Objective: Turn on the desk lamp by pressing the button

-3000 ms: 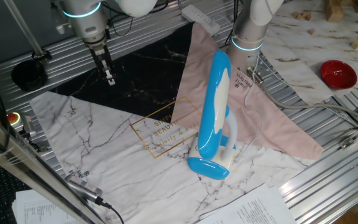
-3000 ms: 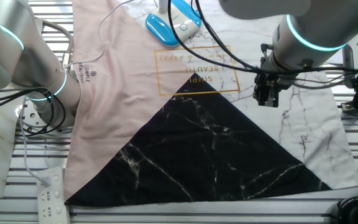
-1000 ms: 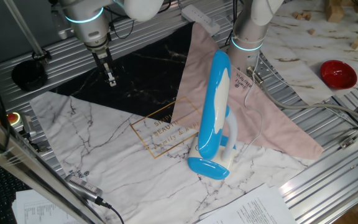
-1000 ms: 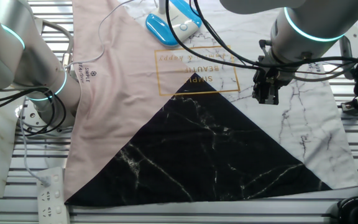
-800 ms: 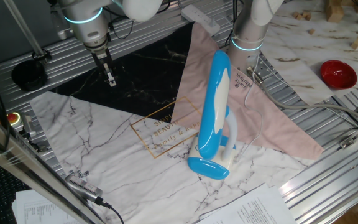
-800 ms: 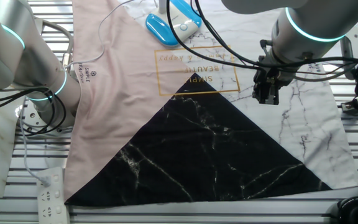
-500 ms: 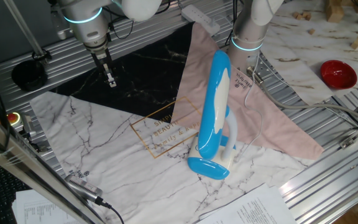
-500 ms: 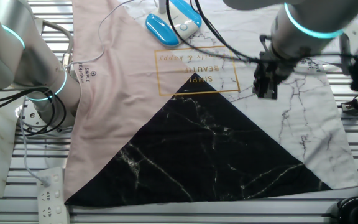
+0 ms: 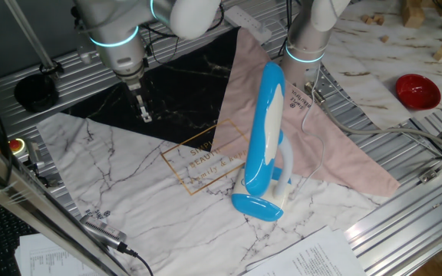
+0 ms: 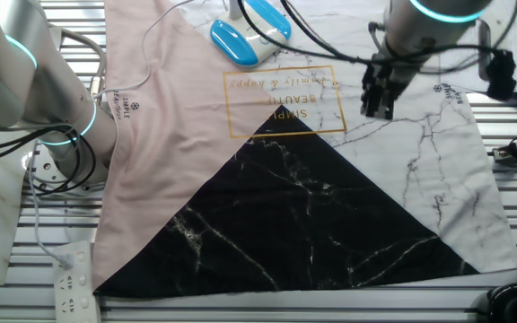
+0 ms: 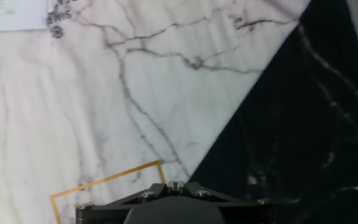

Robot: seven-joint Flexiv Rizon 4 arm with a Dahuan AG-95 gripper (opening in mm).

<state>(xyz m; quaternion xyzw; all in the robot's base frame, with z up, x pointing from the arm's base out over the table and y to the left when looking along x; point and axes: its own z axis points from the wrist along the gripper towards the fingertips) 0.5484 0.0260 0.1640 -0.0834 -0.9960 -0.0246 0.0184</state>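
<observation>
The desk lamp [image 9: 265,132] lies folded on the white marble sheet, its long blue-and-white head over the oval blue base [image 9: 255,206]. The other fixed view shows the lamp [image 10: 251,29] at the top edge, with a small round mark on its white part [image 10: 265,38]. My gripper [image 9: 145,116] hangs well left of the lamp, where black marble meets white marble. It shows again as the gripper [image 10: 376,109] in the other fixed view. In the hand view the fingertips [image 11: 177,185] touch each other with nothing between them, and the lamp is out of that frame.
A second arm's base [image 9: 307,47] stands behind the lamp on the pink cloth [image 9: 336,157]. A red bowl [image 9: 417,90] sits at far right. Paper sheets [image 9: 313,257] lie at the front edge. A power strip [image 10: 72,280] and cables lie on the slatted frame.
My gripper has moved toward the lamp, now over the edge by the gold-lettered square. The lamp has not moved.
</observation>
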